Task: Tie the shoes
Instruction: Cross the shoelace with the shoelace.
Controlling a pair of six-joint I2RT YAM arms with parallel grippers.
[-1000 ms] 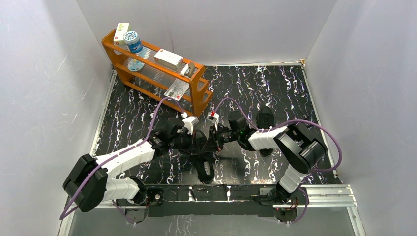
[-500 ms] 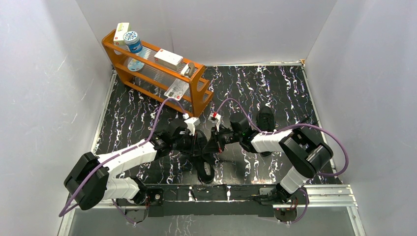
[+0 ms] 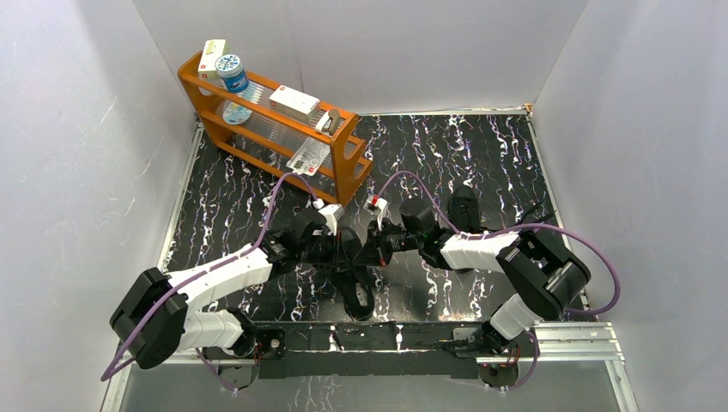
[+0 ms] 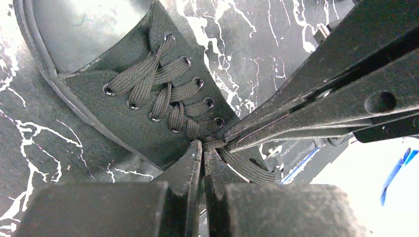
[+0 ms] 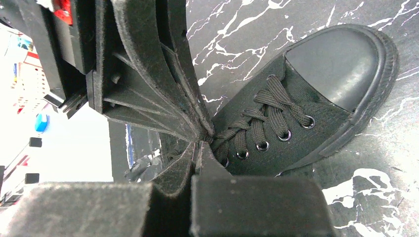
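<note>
Left gripper [image 4: 203, 148] fully closed, two flat matte-black fingers pressed together with only a thin seam between them. Right gripper [image 5: 199, 147] also fully closed. The two meet tip to tip, almost touching, right over the shoe [image 4: 123, 126].

Both tips sit on the bunched laces [image 4: 163, 94] at the top of the lacing. Can't tell whether either one has a strand pinched, as the spot is dark and crowded.

Shoe is directly under and just ahead of both grippers, flat on the bench [image 3: 481, 154]. The upper is black woven canvas with a visible weave. The toe cap [image 4: 84, 29] is smooth, rounded and dull-shiny rubber, on the far side of the lacing from the tips. A thick rubber rim [image 5: 375, 94] wraps the toe. Small round metal eyelets [image 4: 198, 82] run in two rows. Laces are flat, thin, woven tape, crossed in X's and loose near the tips. One strand trails off to the right of the left gripper, below the right one.

Second shoe [image 3: 464, 209] is behind the right gripper, beyond its arm and partly hidden, well apart from the first.

Bench top is glossy black with white marble-like veins. An orange slatted rack [image 3: 352, 163] stands far beyond the left gripper and holds small boxes and a bottle.
</note>
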